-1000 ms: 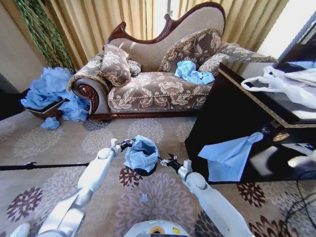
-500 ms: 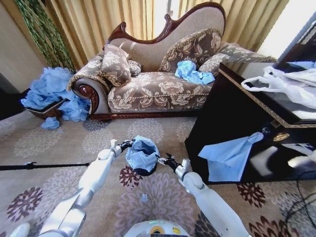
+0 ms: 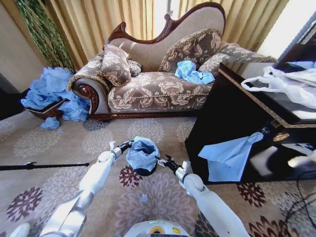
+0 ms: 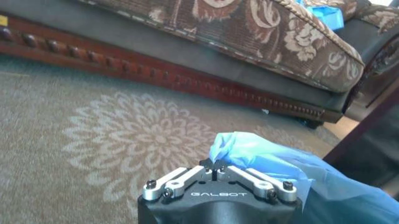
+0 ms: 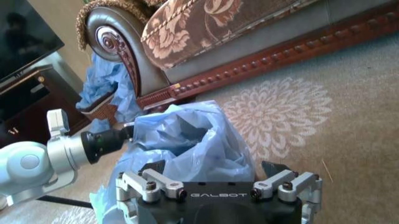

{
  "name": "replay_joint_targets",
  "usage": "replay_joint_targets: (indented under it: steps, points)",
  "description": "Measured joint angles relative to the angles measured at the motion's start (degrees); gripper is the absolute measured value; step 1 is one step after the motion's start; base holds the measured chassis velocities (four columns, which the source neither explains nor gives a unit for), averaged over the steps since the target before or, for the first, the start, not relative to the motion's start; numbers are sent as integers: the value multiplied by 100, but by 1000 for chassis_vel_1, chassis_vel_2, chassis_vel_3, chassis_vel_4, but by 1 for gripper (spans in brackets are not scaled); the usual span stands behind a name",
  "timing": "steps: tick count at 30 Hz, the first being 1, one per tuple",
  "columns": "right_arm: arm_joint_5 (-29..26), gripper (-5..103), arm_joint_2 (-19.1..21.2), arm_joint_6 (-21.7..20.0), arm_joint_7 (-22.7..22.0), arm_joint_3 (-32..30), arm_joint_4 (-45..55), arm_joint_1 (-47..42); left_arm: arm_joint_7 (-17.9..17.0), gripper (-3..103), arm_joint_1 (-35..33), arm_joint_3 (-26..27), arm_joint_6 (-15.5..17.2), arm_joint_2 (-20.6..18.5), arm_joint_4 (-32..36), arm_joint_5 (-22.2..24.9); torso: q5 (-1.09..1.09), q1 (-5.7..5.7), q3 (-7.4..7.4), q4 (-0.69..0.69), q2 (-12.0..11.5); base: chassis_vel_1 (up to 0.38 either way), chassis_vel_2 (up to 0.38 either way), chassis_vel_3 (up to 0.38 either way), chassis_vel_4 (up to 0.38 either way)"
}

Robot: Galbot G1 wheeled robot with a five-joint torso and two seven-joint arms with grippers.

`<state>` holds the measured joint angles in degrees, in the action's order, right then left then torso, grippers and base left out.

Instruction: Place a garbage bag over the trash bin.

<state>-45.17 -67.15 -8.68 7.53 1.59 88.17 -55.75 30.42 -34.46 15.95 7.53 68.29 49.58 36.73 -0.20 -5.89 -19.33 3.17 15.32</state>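
With the thin, crinkly light-blue plastic garbage bag (image 3: 141,154) already draped over the small black cylindrical trash bin (image 3: 143,172) at the lower centre of the head view, I judge that I am in the fitting step — spreading the bag's mouth over the round rim. Only a dark sliver of the bin shows under the bag's lower edge, so I cannot tell how far down the plastic sits.

My left gripper (image 3: 127,144) is at the bag's left edge, just left of centre in the head view; from my left wrist view the fingers (image 4: 215,165) are drawn together on a fold of the blue plastic. My right gripper (image 3: 161,162) is at the bag's right side; in my right wrist view its fingers (image 5: 272,168) stand wide apart with the bag bulging between them, clamped on nothing.

Both arms reach forward from the bottom of the frame and meet at the bin, forearms low over the flowered carpet (image 3: 163,197).

Next, I think, the rim needs a pull outward and down on both sides — gently, since this film could slip or lift off.
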Motion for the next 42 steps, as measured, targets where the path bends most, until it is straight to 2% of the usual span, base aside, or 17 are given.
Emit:
replay_joint_targets:
  steps: [10, 12, 13, 16, 17, 20, 22, 24, 26, 29, 32, 33, 35, 36, 39, 42]
  points:
    - [52, 100, -37, 0, 2, 27, -43, 24, 32, -2, 38, -27, 79, -63, 216, 46, 1, 0, 0, -1, 0, 0, 0, 0, 0]
    - [79, 100, -61, 1, 2, 32, -61, 29, 71, 8, 119, -58, 146, -76, 268, -8, 0, 0, 0, 0, 0, 0, 0, 0, 0]
    - [79, 100, -61, 1, 2, 32, -61, 29, 71, 8, 119, -58, 146, -76, 268, -8, 0, 0, 0, 0, 0, 0, 0, 0, 0]
    - [110, 100, -109, 9, 4, 58, -70, 15, 33, 24, 221, -112, 287, -71, 280, -94, 1, 0, 0, -1, 0, 0, 0, 0, 0]
    - [110, 100, -109, 9, 4, 58, -70, 15, 33, 24, 221, -112, 287, -71, 280, -94, 1, 0, 0, -1, 0, 0, 0, 0, 0]
    - [133, 100, -128, 16, 7, 75, -72, -9, -12, 41, 328, -168, 387, -49, 178, -113, 0, -1, 0, 0, 0, 0, 0, 0, 0]
    - [140, 100, -129, 19, 9, 75, -71, -21, -14, 41, 348, -195, 422, -50, 168, -120, 0, 0, 0, 0, 0, 0, 0, 0, 0]
    - [158, 100, -130, 24, 16, 71, -72, -37, -42, 50, 352, -242, 497, -61, 199, -120, 0, 0, 0, -1, 0, 0, 0, 0, 0]
    - [167, 100, -131, 26, 18, 71, -72, -43, -53, 46, 342, -258, 517, -69, 233, -120, 0, -1, 0, 0, 0, 0, 0, 0, 0]
    - [188, 100, -153, 33, 19, 57, -87, -52, -38, 34, 218, -291, 606, -143, 435, -98, 0, 0, 0, -1, 0, 0, 0, 0, 0]
    - [210, 100, -165, 40, 19, 47, -101, -52, -44, 30, 191, -310, 653, -176, 472, -61, 0, 0, 0, -2, 0, 0, 0, 0, 0]
    - [228, 100, -175, 44, 26, 38, -108, -57, -96, 22, 185, -363, 704, -214, 510, 29, -1, 0, 0, -2, 0, 0, 0, 0, 0]
    - [243, 100, -184, 47, 34, 36, -112, -65, -151, 22, 191, -406, 752, -238, 535, 103, 0, 0, 0, -1, 0, 0, 0, 0, 0]
    - [277, 100, -202, 54, 58, 36, -122, -84, -256, 14, 233, -490, 832, -264, 544, 249, 0, 0, 0, -1, 0, 0, 0, 0, 0]
    - [310, 100, -228, 63, 75, 37, -132, -107, -363, 10, 301, -583, 922, -272, 540, 401, 0, 0, 0, -1, 0, 0, 0, 0, 0]
    - [362, 100, -265, 79, 85, 53, -140, -154, -635, 1, 504, -838, 1140, -257, 383, 889, 0, 0, 0, 1, 0, 0, 0, 0, 0]
